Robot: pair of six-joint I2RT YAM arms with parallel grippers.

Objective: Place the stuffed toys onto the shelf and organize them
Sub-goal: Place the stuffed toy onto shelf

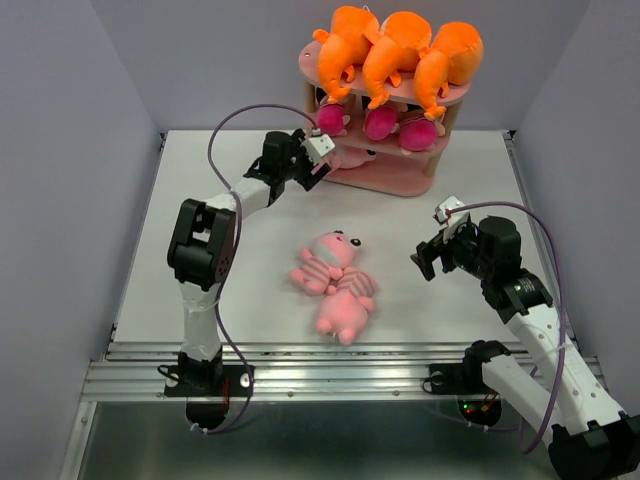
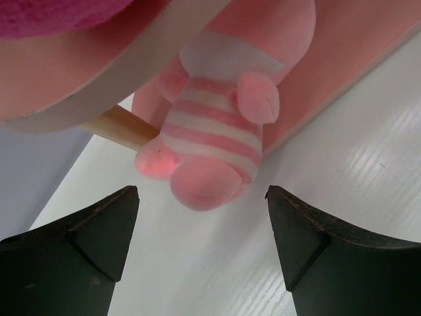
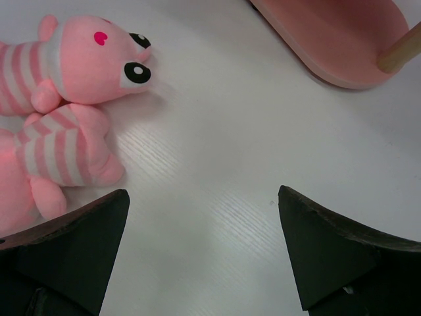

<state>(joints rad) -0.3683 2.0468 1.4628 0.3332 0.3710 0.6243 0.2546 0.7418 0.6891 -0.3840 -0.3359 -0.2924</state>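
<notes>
Fingers (image 2: 99,230) of the left gripper (image 2: 200,194) stand apart and hold nothing. A shelved pig (image 2: 210,138) lies just ahead of them, centred on the gap, its striped body running away from the camera under the middle tier of the shelf (image 2: 92,72), beside a post (image 2: 118,127); neither finger appears to touch it. The right gripper (image 3: 202,192) is likewise spread and empty, over bare table (image 3: 217,164). Two loose pigs (image 1: 335,282) lie overlapped at the centre of the top view, left of the right gripper and below the shelf. The pair is stretched roughly from top to bottom of that frame, so it lies across an approach from the right. In the right wrist view they sit at the upper left, outside the line between the fingers. A swing toward that corner is judged necessary before any closing. The right arm is judged the nearer to them, and it is free. Monsters (image 1: 395,50) fill the top tier and dolls (image 1: 385,122) the middle one; the lowest tier is judged the place left for pigs.
</notes>
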